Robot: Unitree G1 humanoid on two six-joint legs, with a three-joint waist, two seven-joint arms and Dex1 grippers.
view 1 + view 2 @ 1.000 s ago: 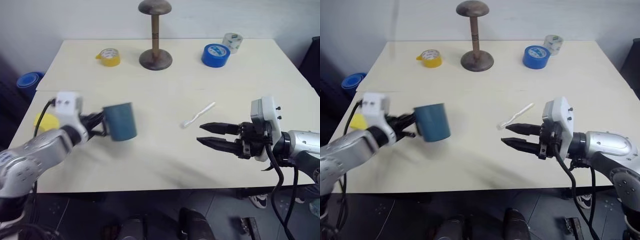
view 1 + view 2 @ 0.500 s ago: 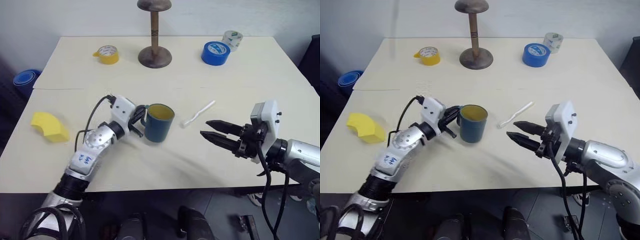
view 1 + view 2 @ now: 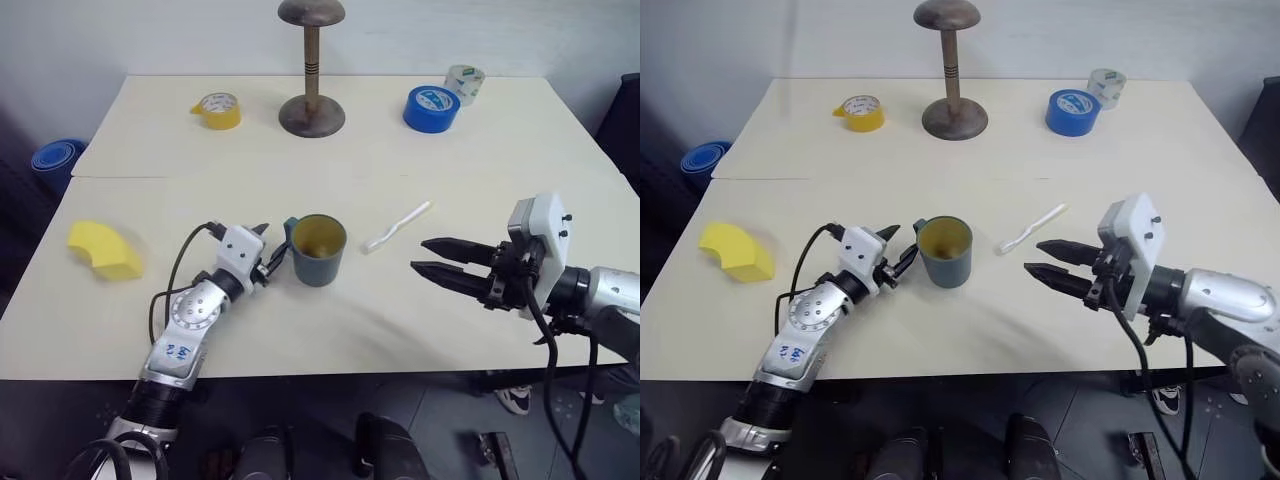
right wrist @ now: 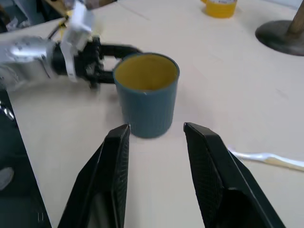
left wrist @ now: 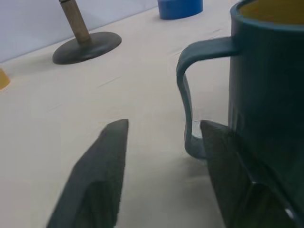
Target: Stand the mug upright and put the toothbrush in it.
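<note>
Left gripper point(image 3: 268, 258) gapes, fingers either side of the upright mug's point(image 3: 319, 250) handle; right gripper point(image 3: 428, 257) hovers parted, empty. Toothbrush point(image 3: 397, 227) lies flat beside the mug, head toward it

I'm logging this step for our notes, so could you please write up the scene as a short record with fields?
mug: the dark teal mug stands upright on the table, yellowish inside, nothing in it
toothbrush: the white toothbrush lies flat on the table, to the right of the mug
left gripper: the left gripper is open at the mug's handle, fingers apart
right gripper: the right gripper is open and holds nothing, near the toothbrush
task state: mug upright; toothbrush not yet picked up
</note>
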